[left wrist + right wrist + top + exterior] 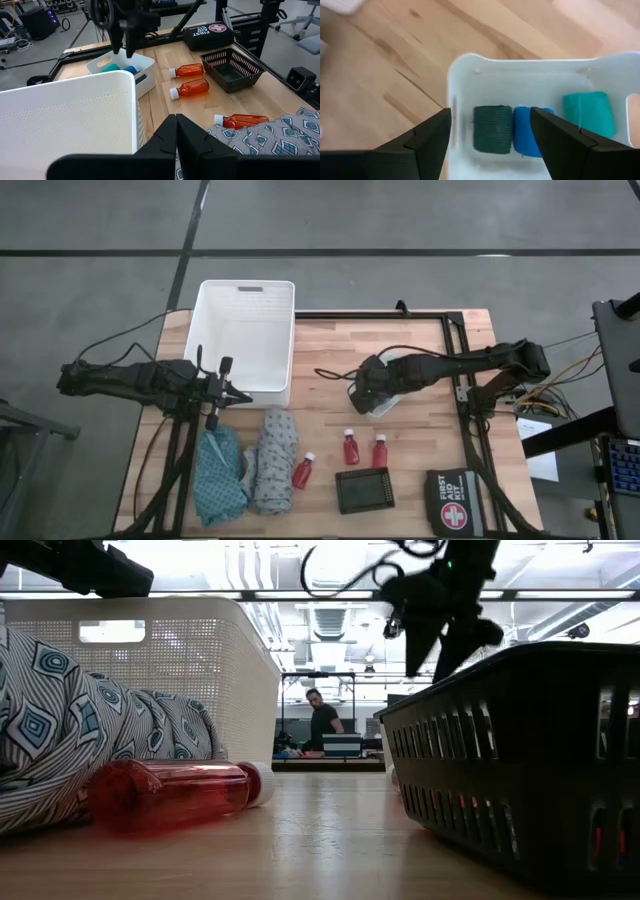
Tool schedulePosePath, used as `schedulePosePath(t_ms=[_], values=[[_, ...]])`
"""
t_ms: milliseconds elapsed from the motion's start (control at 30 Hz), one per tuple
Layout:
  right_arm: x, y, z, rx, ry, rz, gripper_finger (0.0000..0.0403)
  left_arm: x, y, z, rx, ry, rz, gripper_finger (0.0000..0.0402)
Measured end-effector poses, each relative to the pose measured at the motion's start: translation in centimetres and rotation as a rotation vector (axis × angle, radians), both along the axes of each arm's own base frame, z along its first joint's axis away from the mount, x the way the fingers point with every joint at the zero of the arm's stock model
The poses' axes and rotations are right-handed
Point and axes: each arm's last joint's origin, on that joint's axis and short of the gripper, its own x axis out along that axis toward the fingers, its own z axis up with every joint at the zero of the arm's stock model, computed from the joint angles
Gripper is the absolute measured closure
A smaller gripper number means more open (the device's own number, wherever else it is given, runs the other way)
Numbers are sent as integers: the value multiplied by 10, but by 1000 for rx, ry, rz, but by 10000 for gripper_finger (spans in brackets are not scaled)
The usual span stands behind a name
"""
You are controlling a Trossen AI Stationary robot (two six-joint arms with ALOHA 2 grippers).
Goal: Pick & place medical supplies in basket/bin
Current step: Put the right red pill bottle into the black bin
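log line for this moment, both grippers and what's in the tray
right gripper: open above small tray | tray: dark green, blue and teal pieces | left gripper: shut, by basket

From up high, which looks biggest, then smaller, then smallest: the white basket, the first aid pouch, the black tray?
Largest to smallest in the high view:
1. white basket
2. first aid pouch
3. black tray, which looks nearly the pouch's size, so that order is unsure.

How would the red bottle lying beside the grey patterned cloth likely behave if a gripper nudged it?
The red bottle lies on its side and looks round, so it would probably roll. Its smooth, clear-looking wall may be slippery. The grey patterned cloth touching it could stop it that way.
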Motion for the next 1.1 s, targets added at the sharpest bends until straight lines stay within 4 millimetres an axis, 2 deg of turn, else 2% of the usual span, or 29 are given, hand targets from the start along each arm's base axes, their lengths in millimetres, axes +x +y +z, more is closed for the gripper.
schedulePosePath(t_ms=[167,367,567,867,1100], values=[[4,9,18,-44,-49,-20,139,0,0,0,0,0,0,396],[1,26,27,-12,-69,-73,137,0,0,0,0,0,0,396],[-11,53,23,18,-49,-162,138,0,0,0,0,0,0,396],[-32,104,18,51,-115,-290,136,0,0,0,0,0,0,396],[-38,132,4,61,-99,-326,140,0,0,0,0,0,0,396]])
